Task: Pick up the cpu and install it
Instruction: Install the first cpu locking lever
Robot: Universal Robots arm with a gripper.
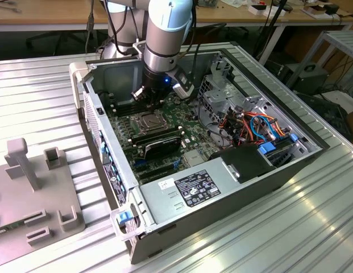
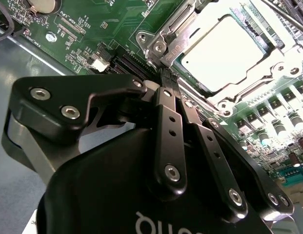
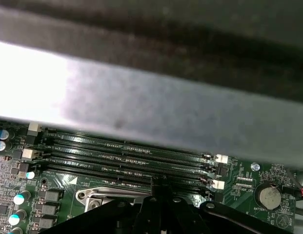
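Now gripper [image 2: 163, 73] with fingers [image 2: 167, 105] pressed together, holding nothing, tips at edge of socket frame [image 2: 163, 36]. Cpu [image 2: 224, 51] seated flat inside that frame on motherboard [image 2: 88, 29], just beside the tips.

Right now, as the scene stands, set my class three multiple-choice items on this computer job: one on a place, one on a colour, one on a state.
1. Where does the cpu lie?
A in a person's hand
B in the socket on the motherboard
C on the floor

2. What colour is the motherboard?
A red
B blue
C green

3. How do the fingers of the claw stand?
A wide apart
B shut together
C clamped on a screwdriver

Answers:
1 B, its silver top sits framed by the socket.
2 C, the board shows green in both wrist views.
3 B, the fingers meet at their tips beside the socket.
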